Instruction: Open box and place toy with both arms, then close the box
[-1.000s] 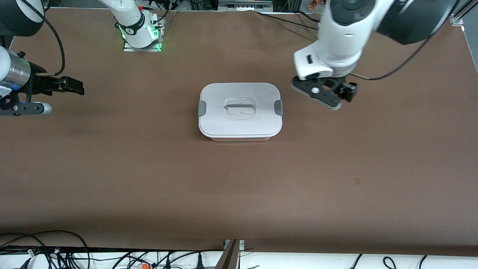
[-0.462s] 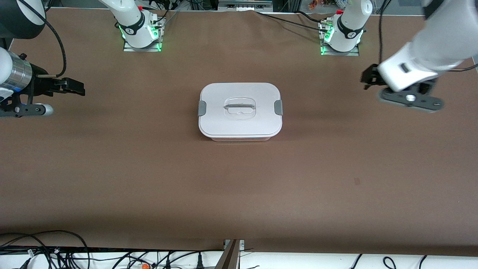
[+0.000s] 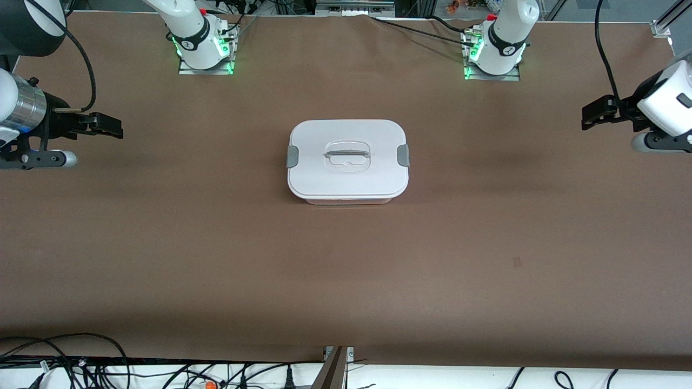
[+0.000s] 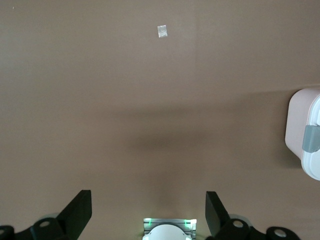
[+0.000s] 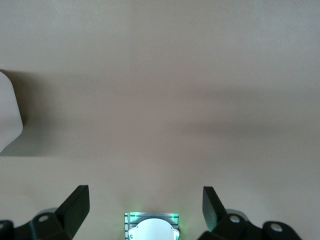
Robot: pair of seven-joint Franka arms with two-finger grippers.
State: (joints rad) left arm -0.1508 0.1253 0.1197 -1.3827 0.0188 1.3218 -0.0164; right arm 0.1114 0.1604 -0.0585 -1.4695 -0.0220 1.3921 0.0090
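The box sat shut in the middle of the table, its white lid on and a grey clip at each short end, so its long axis ran from one of my arms toward the other. My left gripper hung over the table's edge at the left arm's end, jaws spread wide and empty; my right gripper hung over the right arm's end, jaws equally wide and empty. Each pair of jaws pointed down at the bare table, well apart from the box, about equally distant. I could not see the toy anywhere on the table; it may have been inside the box. I judged each arm best placed for the clip at its own end.
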